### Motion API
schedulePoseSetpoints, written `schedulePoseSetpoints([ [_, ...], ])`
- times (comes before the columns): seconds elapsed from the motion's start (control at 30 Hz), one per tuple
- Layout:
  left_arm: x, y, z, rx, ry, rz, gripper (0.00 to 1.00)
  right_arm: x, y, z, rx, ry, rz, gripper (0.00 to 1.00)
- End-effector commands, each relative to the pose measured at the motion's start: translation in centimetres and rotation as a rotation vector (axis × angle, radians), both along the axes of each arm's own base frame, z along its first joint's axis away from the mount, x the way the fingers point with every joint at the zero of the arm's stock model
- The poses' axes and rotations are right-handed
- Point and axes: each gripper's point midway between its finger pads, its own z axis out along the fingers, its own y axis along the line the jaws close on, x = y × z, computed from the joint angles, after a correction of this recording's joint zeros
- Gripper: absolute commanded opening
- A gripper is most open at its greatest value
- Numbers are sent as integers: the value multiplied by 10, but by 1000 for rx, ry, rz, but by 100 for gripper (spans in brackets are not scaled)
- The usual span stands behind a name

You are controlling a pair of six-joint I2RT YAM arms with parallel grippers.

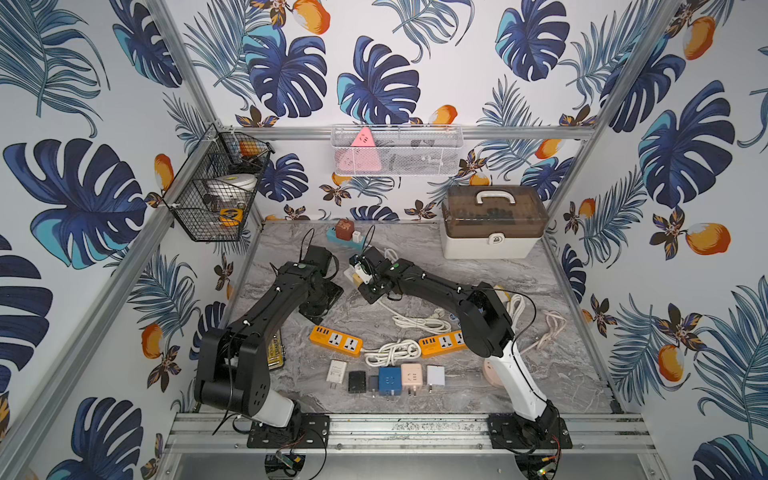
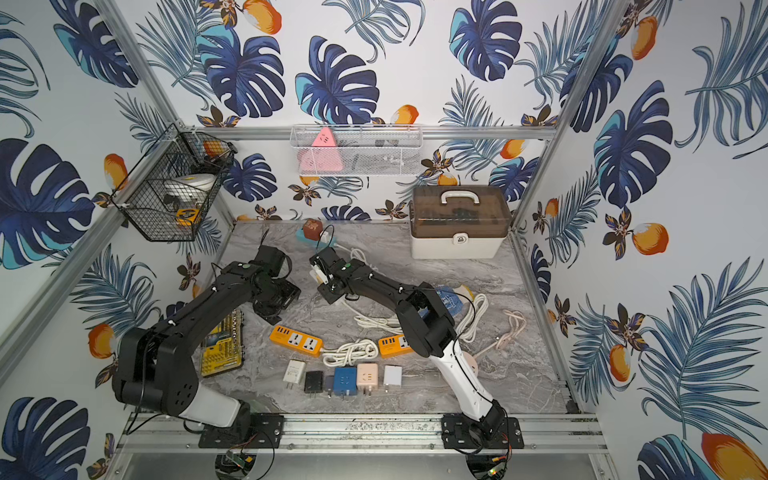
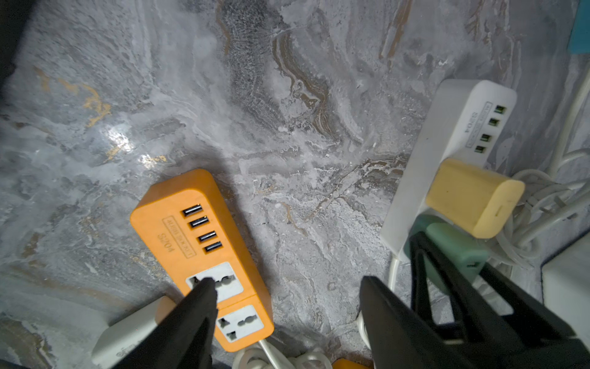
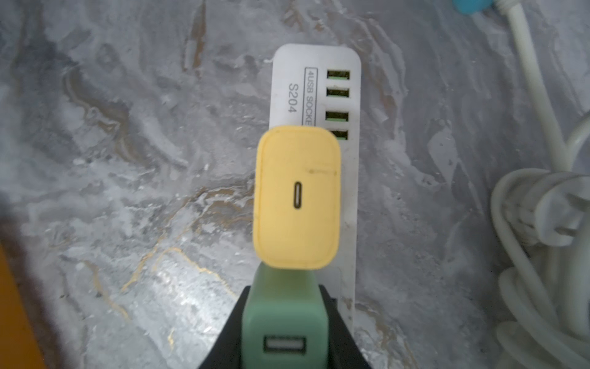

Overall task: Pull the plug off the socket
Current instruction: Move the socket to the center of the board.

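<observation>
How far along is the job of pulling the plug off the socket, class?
Done: the right claw is on the green plug. In hand: the grip, both fingers against its sides. To do: the pull itself; the plug sits in the white power strip beside the yellow plug. The left claw hangs open, idle.

Grey marble-patterned worktop (image 3: 287,111) gleams glossy under the light; orange power strip (image 3: 166,230), yellow charger (image 4: 297,198) and green plug (image 4: 281,306) wear smooth, matt plastic, while the basket (image 1: 187,216) at left in both top views appears to be black-coated metal wire.
</observation>
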Motion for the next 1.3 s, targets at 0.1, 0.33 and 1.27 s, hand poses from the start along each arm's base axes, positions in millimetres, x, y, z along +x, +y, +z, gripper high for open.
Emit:
schedulePoseSetpoints([
  [0.1,-2,16,-1,20,55,74,84,-59,25,2,-9,25,196,9],
  [0.33,3,46,-16,1,138,184,90,-117,39,-4,-12,39,318,9],
  [1.27,-2,60,-71,-118,247,253,89,-135,70,-14,21,33,367,9],
])
